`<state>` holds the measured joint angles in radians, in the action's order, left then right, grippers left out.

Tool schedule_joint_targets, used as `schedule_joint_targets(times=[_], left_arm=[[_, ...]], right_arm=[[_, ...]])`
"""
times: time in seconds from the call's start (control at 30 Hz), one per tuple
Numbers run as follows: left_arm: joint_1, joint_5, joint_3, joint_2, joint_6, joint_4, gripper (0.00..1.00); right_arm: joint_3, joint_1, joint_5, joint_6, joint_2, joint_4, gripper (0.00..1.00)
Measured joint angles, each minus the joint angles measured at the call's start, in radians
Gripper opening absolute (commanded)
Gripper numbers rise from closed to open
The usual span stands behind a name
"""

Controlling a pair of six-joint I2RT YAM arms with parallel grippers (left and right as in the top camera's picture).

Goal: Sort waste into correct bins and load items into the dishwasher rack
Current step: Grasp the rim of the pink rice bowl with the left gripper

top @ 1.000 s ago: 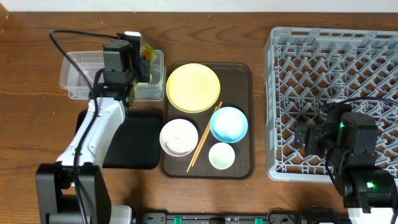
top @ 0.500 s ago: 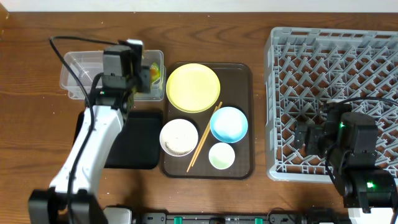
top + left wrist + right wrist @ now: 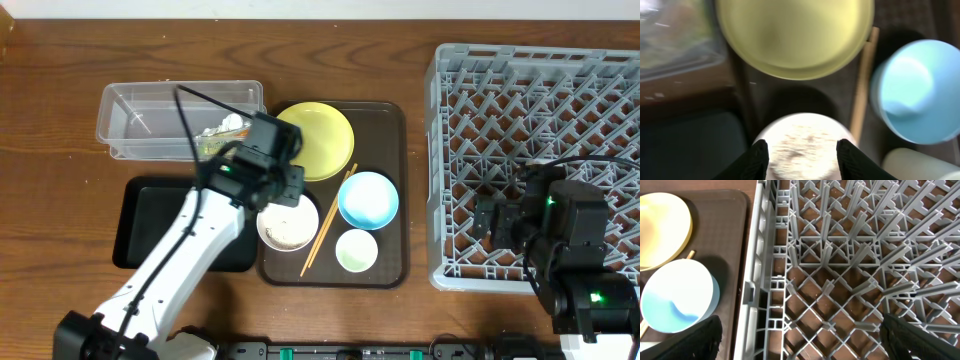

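Note:
My left gripper [image 3: 285, 188] is open and empty, low over the white bowl [image 3: 288, 224]. In the left wrist view the fingers [image 3: 804, 157] straddle that bowl [image 3: 802, 142], which holds rice grains. The yellow plate [image 3: 315, 140], light blue bowl [image 3: 368, 198], pale green cup [image 3: 356, 250] and chopsticks [image 3: 330, 220] lie on the brown tray. A white tissue [image 3: 228, 125] and the green-yellow wrapper [image 3: 212, 147] lie in the clear tub [image 3: 150, 120]. The black tray [image 3: 150, 225] is partly under my arm. My right gripper [image 3: 810, 340] is open above the grey rack [image 3: 540, 120].
The dark brown serving tray [image 3: 390, 150] sits between the bins and the rack. The rack's near-left wall [image 3: 757, 280] runs right beside the tray and the blue bowl [image 3: 677, 302]. Bare wooden table [image 3: 60, 230] lies to the far left.
My left arm has swung from over the clear tub, right and toward me, to above the white bowl. The wrapper it held now lies in the tub. The right arm has not moved.

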<state>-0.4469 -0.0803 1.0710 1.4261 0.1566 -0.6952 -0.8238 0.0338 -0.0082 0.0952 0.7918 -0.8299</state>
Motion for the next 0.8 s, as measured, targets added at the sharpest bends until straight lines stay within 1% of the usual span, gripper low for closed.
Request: schedule_joint_targets(times=[0.2,0.3,0.63,0.8], left_arm=[[-0.070,-0.004,0.000,0.057,0.122,0.000,0.47],[-0.087,-0.004,-0.001,0.108,0.162,0.000,0.47],[-0.151,-0.011,-0.003,0.269,0.210,0.023,0.45],[-0.166,-0.014,-0.004,0.325,0.218,0.024,0.25]], right_arm=[[0.000,0.000,0.000,0.000,0.000,0.000,0.99],[0.000,0.000,0.000,0.000,0.000,0.000,0.99],[0.000,0.000,0.000,0.000,0.000,0.000,0.99],[0.000,0.000,0.000,0.000,0.000,0.000,0.99]])
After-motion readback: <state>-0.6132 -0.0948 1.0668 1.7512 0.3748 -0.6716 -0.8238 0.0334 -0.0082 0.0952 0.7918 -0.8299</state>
